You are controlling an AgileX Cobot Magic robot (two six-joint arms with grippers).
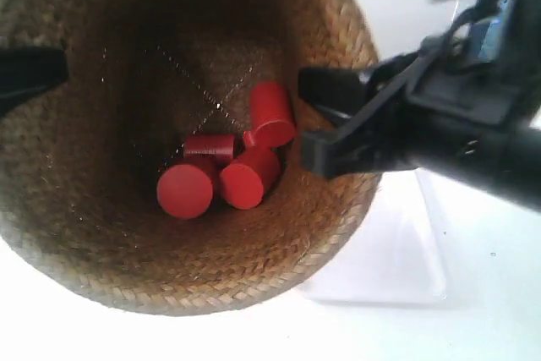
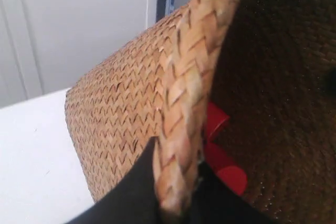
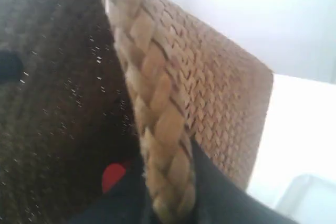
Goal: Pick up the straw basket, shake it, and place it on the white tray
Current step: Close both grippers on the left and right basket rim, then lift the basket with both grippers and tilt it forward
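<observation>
The straw basket is hanging between the two sets of jaws, its mouth turned up to the exterior camera and filling most of that view. It seems to be riding clear of the worktop, though its base is hidden there. The left jaws are pinching the braided rim, with one black finger lying on the outer weave and the other inside. The right jaws are clamping the opposite side of the rim likewise (one finger outside, one in the dark interior). The arm at the exterior view's right is reaching in from that edge, blurred. Well below both jaws, red cylinders are lying heaped on the basket's floor. Beyond and beneath the jaws at the exterior view's right, the white tray is sitting on the worktop, partly covered by the basket.
</observation>
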